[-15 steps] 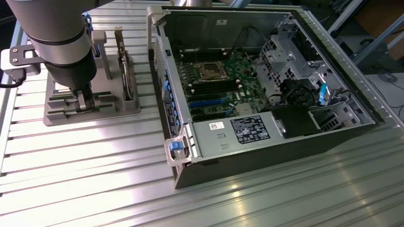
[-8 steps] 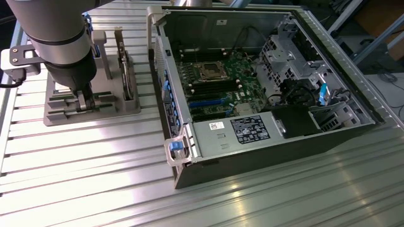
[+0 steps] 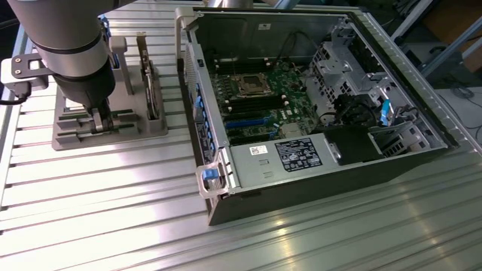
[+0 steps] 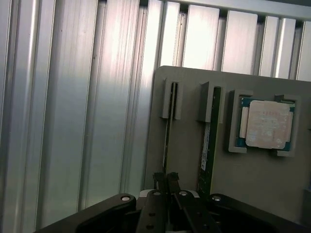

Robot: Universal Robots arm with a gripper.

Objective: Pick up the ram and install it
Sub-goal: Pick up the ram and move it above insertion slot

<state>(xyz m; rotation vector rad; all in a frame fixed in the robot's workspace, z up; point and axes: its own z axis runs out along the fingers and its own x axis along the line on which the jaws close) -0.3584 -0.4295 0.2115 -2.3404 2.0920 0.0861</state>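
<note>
Loads of bare table toward its near edge. Tighter on the holder: second ram stands just beside the ram in the gripper, case wall close alongside.

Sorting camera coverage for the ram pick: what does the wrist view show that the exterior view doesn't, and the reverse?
Wrist view: the ram gripped in its slot, the second stick beside it, the processor chip. Exterior view: the open computer case with motherboard and power supply. Both: the gripper down on the grey holder, the slatted table.
</note>
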